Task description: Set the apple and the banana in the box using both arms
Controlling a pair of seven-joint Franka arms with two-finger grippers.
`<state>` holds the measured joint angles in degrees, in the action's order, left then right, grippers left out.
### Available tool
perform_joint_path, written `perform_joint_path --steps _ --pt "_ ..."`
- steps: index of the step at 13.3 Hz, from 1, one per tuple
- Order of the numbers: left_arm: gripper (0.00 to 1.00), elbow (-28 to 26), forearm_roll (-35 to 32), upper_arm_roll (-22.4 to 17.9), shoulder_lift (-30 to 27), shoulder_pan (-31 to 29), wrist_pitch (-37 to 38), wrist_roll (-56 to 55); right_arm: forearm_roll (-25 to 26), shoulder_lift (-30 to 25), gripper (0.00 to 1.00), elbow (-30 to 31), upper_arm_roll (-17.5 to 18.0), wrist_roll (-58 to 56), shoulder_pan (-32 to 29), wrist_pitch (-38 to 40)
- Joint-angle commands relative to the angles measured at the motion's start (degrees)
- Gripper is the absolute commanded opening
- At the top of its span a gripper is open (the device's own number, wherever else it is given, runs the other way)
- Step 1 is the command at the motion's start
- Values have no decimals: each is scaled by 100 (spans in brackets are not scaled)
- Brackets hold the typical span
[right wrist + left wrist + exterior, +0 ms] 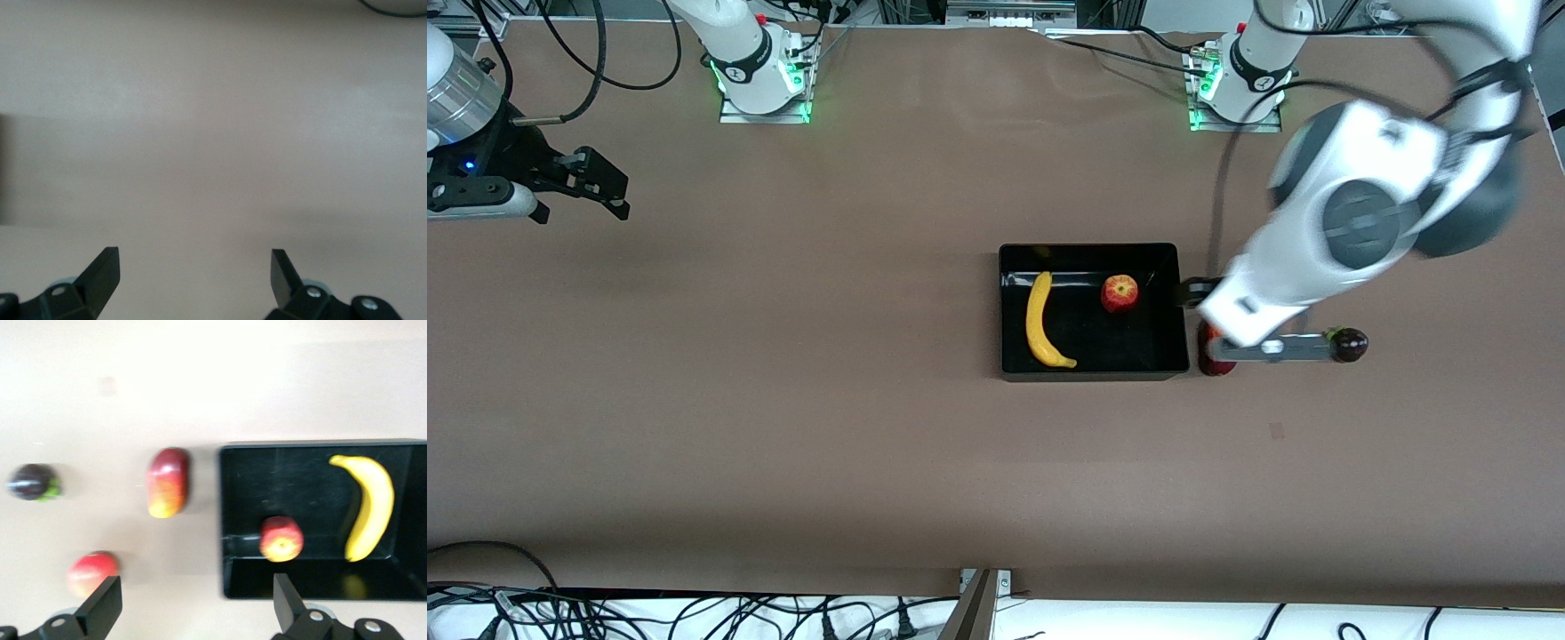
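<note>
Tabletop (783, 427) of plain brown, cables (694, 613) along its near edge

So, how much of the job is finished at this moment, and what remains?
Both fruits look placed: the banana and the apple lie apart inside the box. Nothing is in hand: the left gripper is open and empty over the box's edge toward the left arm's end, and the right gripper waits open over bare table. Seemingly only pulling the left arm away is left.

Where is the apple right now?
The apple lies inside the box, in the part toward the left arm's end of the table, apart from the banana that lies beside it.
</note>
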<state>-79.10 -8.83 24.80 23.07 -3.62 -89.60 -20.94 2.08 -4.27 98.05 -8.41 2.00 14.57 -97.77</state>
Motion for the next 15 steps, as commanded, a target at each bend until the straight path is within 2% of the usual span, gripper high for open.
perform_joint_path --steps 1,3,5,6,15 --pt "100 -376 240 -420 -800 -174 171 878 -15 14 100 -84 67 -69 -77 39" --pt "100 -1121 1019 -1464 -1670 237 -12 1501 -15 14 100 -84 67 -69 -77 48" --pt "100 -1554 1059 -2012 -2243 623 -40 2092 -15 14 100 -84 67 -69 -77 48" --pt "100 -1764 1041 -2258 -2463 800 -48 1980 -24 14 100 -84 67 -69 -86 48" --pt "100 -1644 1032 -2304 -2272 749 -84 1663 -24 14 100 -84 67 -69 -86 57"
